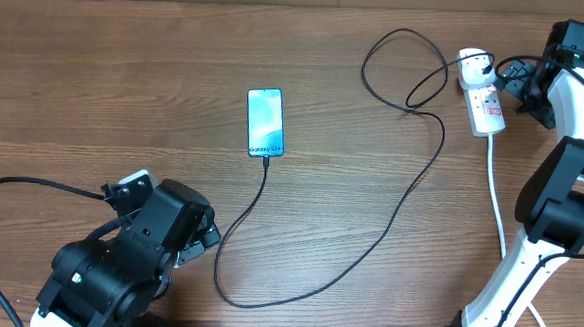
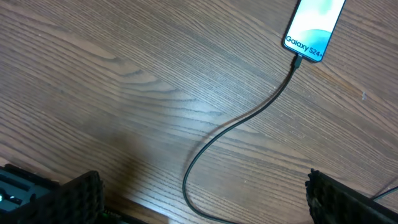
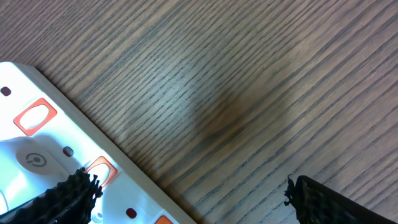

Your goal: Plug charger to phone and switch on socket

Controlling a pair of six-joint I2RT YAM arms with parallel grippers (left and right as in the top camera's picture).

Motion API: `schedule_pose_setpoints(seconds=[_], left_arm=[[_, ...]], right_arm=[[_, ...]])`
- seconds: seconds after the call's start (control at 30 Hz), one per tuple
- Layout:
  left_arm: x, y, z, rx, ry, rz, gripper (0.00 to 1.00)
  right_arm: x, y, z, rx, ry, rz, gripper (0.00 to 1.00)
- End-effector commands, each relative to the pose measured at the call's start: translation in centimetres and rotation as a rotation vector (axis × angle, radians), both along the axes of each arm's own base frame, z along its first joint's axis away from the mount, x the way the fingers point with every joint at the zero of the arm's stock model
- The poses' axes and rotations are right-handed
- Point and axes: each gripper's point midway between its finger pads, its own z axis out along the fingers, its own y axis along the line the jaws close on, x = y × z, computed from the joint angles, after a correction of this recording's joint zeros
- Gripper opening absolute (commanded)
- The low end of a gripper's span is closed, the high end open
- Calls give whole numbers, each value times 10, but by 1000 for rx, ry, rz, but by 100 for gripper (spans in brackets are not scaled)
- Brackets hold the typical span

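Though apart, one phone [image 1: 265, 122], one socket [image 1: 487, 110].

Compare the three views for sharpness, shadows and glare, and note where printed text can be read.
Overhead: even, soft light with no harsh glare; the text on the phone is tiny and barely legible. Left wrist: "Galaxy S24+" reads crisply, while the table grain at left is softer. Right wrist: a faint shadow patch darkens the table beside the power strip.

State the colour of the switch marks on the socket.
Orange-red switch marks on the white socket; the right wrist view shows them best.
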Motion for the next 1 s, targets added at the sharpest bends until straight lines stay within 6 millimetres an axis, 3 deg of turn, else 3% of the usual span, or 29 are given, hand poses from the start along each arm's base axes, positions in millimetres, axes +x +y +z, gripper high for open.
schedule_pose_setpoints(seconds=[0.0, 0.2, 0.97], left_arm=[[1, 3, -1, 9, -10, 22, 99], [1, 3, -1, 9, -10, 22, 100], [1, 3, -1, 9, -10, 22, 100]], right_arm=[[0, -1, -6, -6, 8, -3, 100], [8, 9, -5, 54, -32, 26, 100], [4, 8, -16, 44, -15, 20, 100]])
